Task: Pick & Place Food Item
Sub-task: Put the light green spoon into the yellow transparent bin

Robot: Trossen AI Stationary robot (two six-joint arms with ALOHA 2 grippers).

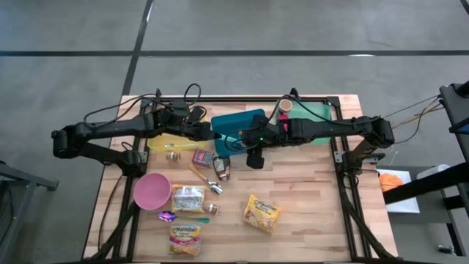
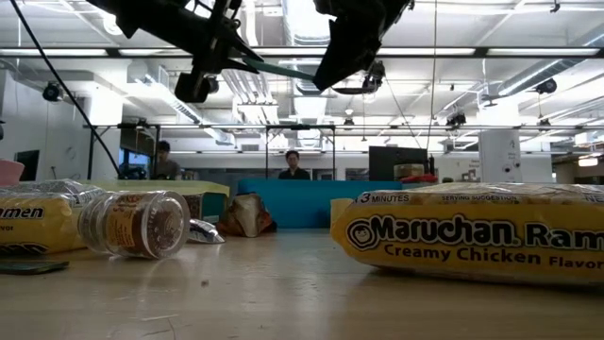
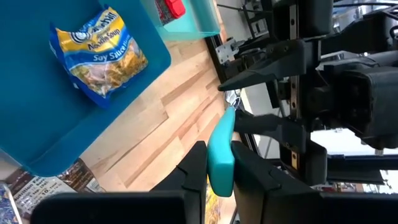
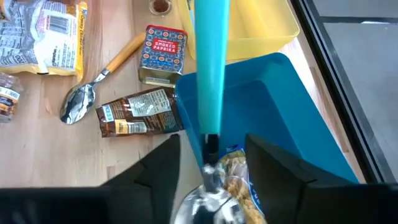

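Note:
A spoon with a long teal handle [image 4: 208, 62] and a metal bowl [image 4: 205, 202] hangs in the air above the blue bin [image 1: 238, 123]. My left gripper [image 3: 219, 149] comes from the table's left and is shut on the handle. My right gripper [image 4: 211, 143] comes from the right and stands open, one finger on either side of the spoon's metal neck with a gap on both sides. A noodle soup packet [image 3: 99, 56] lies flat on the blue bin's floor. My left gripper pinches the spoon's teal handle near its free end [image 3: 221, 171] between its two fingers. The fingers come from the table's left, slanting slightly down, and the handle runs on forward in line with them. The spoon is lifted clear, nearly level, above the blue bin.
A yellow bin [image 4: 261, 28] sits left of the blue one, a green bin [image 1: 311, 110] right. On the wood lie a paprika tin [image 4: 163, 53], a brown packet [image 4: 140, 112], a wooden-handled spoon [image 4: 99, 74], a pink bowl [image 1: 152, 191] and ramen packets [image 1: 261, 213].

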